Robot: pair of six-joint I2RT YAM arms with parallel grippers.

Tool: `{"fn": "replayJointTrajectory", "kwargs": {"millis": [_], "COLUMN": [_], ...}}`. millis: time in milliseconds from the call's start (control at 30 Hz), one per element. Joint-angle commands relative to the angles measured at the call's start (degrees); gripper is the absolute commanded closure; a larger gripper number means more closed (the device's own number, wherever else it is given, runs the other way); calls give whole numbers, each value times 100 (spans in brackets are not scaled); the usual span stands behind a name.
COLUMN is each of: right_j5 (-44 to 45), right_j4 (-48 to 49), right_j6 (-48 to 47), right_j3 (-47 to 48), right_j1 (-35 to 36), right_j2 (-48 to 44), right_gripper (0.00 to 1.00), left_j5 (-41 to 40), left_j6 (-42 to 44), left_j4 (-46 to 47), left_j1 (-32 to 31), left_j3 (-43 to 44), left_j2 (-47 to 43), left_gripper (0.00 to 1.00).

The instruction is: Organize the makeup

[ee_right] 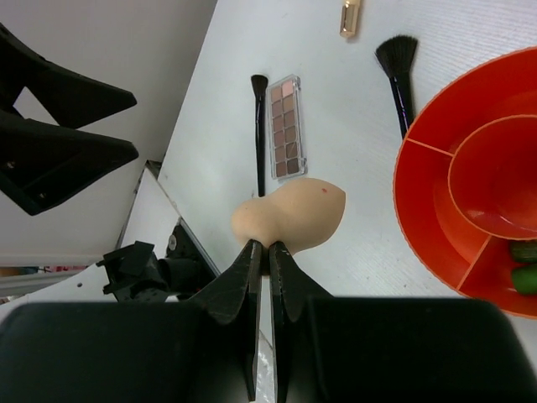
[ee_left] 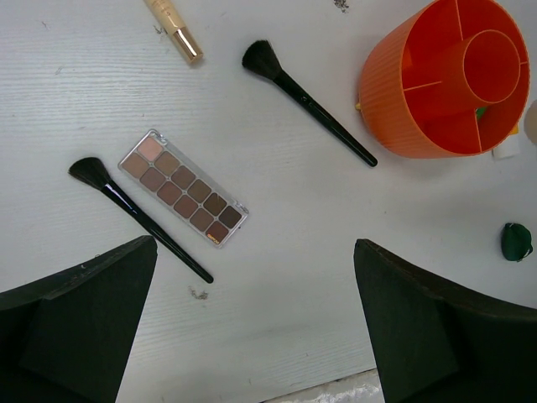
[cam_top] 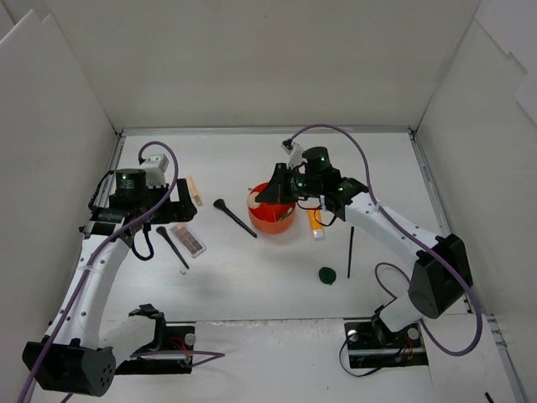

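My right gripper (ee_right: 269,246) is shut on the beige sponge (ee_right: 294,216), held above the left rim of the red-orange holder (cam_top: 272,217), which also shows in the right wrist view (ee_right: 419,218) with two green tubes (ee_right: 523,264) inside. My left gripper (ee_left: 256,285) is open and empty, hovering over the table at the far left. Below it lie the eyeshadow palette (ee_left: 183,186), two black brushes (ee_left: 138,218) (ee_left: 309,102) and the beige stick (ee_left: 174,29). The orange tube (cam_top: 315,222), a thin black brush (cam_top: 350,250) and the dark green compact (cam_top: 327,274) lie right of the holder.
White walls close in the table on the left, back and right. The arm bases (cam_top: 382,340) and their cables sit at the near edge.
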Motion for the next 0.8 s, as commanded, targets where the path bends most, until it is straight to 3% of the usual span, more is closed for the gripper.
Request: {"fn": "replayJointTrajectory", "kwargs": {"millis": [0,767], "right_j5": [-318,446], "right_j4": [682,884], "right_j6": [305,270], "right_j3": [-103,-490], "right_j1": [71,-51], "right_j2": [208,781], "right_gripper": [100,100], "left_j5": [21,-14], "left_j6": [54,63], "left_j4": [254,254], "left_j1": [26,26], "left_j3": [76,50], "left_j2": [-42,-60], "left_gripper": [1,0]}}
